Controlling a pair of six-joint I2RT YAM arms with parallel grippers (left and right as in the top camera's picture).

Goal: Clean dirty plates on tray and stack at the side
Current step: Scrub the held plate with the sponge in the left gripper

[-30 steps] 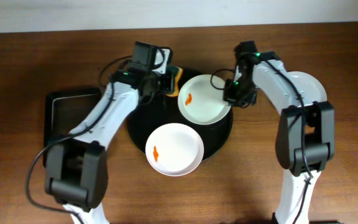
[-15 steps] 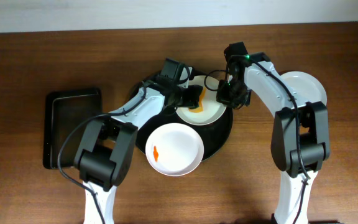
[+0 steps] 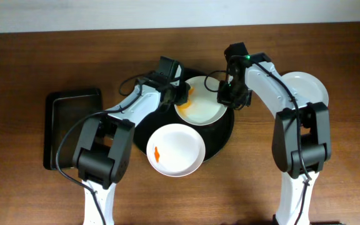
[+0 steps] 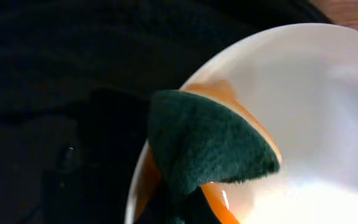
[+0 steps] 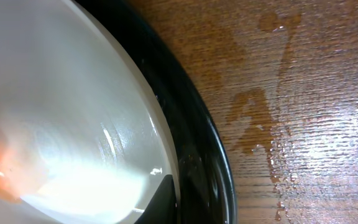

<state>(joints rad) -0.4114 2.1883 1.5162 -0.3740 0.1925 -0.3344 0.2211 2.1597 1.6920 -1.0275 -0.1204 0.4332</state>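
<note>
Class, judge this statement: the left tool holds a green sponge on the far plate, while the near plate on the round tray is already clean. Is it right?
Not quite. The near plate on the round tray is not clean: the overhead view shows a small orange smear on its left side. The rest stands: the left tool holds a green sponge on the far plate.

There are three white plates (image 3: 175, 150), one round black tray (image 3: 222, 134), one rectangular black tray (image 3: 67, 125) and one green scouring sponge (image 4: 204, 146).
</note>
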